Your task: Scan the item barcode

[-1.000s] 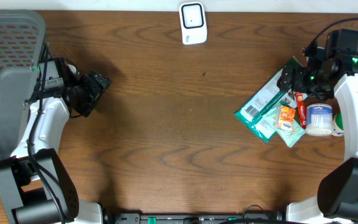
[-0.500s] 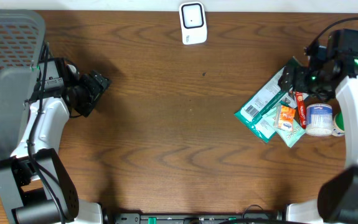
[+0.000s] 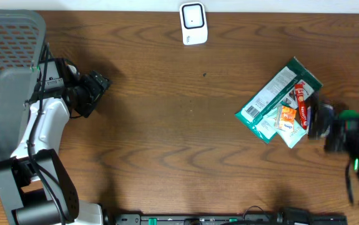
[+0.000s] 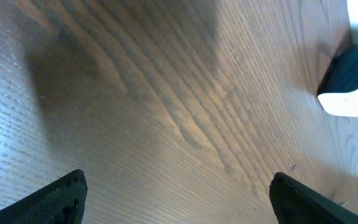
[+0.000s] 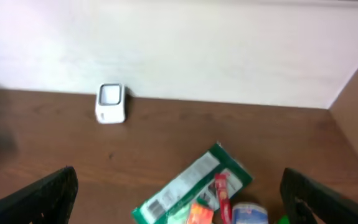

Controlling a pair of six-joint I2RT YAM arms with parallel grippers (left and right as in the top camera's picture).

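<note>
Your right gripper has just pulled back and away, jaws wide and empty. The green packet lies on the table below and ahead of it, untouched. The scanner stands farther ahead, to its left. Your left gripper is open too. Nothing is picked up yet.

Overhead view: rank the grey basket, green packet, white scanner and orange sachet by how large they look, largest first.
1. grey basket, though the frame edge cuts it off
2. green packet
3. white scanner
4. orange sachet, clearly smallest
</note>
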